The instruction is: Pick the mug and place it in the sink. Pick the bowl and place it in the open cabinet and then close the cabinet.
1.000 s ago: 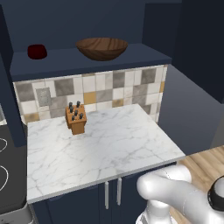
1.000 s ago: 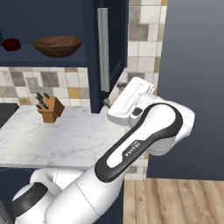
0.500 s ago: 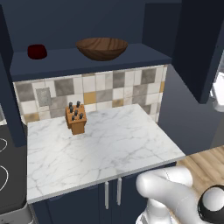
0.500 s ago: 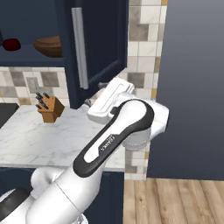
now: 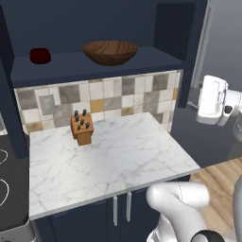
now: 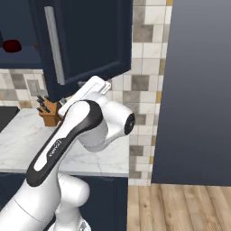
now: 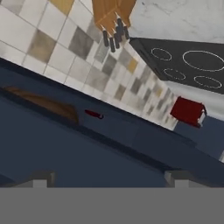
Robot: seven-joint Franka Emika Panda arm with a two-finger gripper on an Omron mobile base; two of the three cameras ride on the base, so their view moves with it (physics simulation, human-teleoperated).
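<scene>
Bowl (image 5: 110, 51): on the cabinet shelf (image 5: 94, 64), beside a small red thing (image 5: 40, 55); mug and sink hidden.

End effector (image 5: 212, 100): at the right door (image 6: 85, 38), below its bar handle (image 6: 54, 45); jaws apart or together, cannot tell; tips barely clear the hand view's lower edge.

Risks: the hand may slide off the door edge, leaving it ajar; a hard swing could jolt the bowl; the elbow passes near the knife block (image 5: 82, 128) on the bench (image 5: 104, 158).

Obscured: left door cut off; contact with the door unclear.

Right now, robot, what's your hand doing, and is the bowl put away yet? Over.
Gripper against the cabinet door, jaws can't be told. Bowl on the cabinet shelf, beside a small dark red thing. Door part open. Knife block on the counter.
</scene>
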